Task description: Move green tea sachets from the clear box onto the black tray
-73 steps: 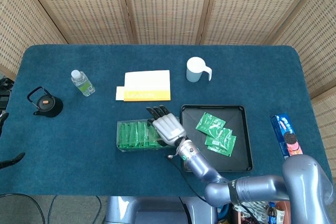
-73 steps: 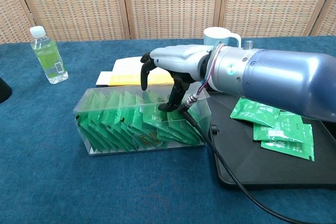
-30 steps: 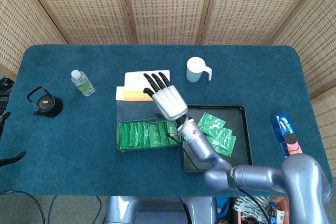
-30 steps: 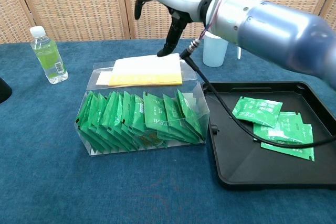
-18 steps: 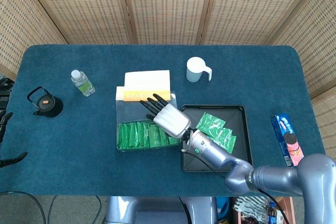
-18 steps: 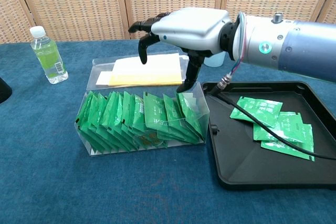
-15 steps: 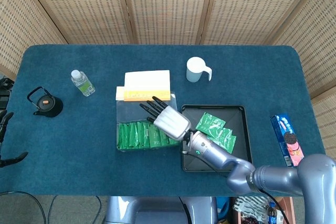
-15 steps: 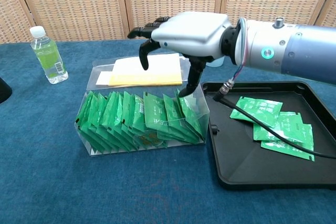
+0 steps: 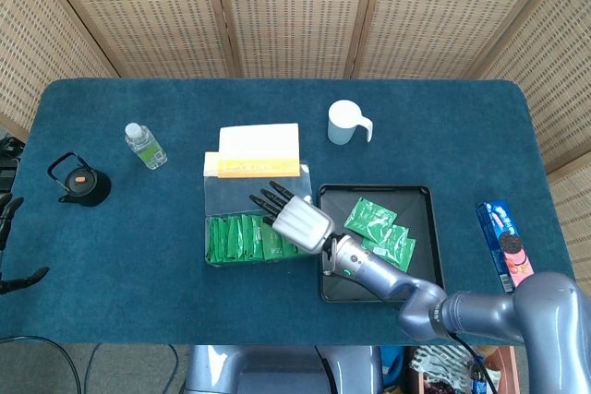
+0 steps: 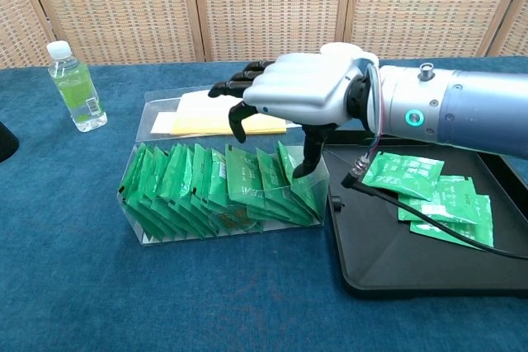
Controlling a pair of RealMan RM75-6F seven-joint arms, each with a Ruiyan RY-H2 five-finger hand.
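The clear box (image 9: pixel 214 193) (image 10: pixel 157 109) holds a row of upright green tea sachets (image 9: pixel 242 237) (image 10: pixel 206 183). My right hand (image 9: pixel 297 219) (image 10: pixel 301 92) hovers over the box's right end, fingers spread, thumb pointing down onto the rightmost sachet; nothing is held. To the right lies the black tray (image 9: pixel 425 274) (image 10: pixel 388 261) with a few green sachets (image 9: pixel 380 232) (image 10: pixel 429 191) on it. Only dark fingertips of my left hand (image 9: pixel 7 214) show at the left edge of the head view, apart and holding nothing.
A white and yellow carton (image 9: pixel 254 151) (image 10: pixel 206 117) lies just behind the clear box. A white mug (image 9: pixel 346 123), a small water bottle (image 9: pixel 145 146) (image 10: pixel 74 84), a black teapot (image 9: pixel 81 180) and a biscuit pack (image 9: pixel 503 237) stand around the table.
My right hand came down from high above the carton and moved toward me, to the box's right end. Its thumb now reaches the rightmost sachet. The sachets have not moved.
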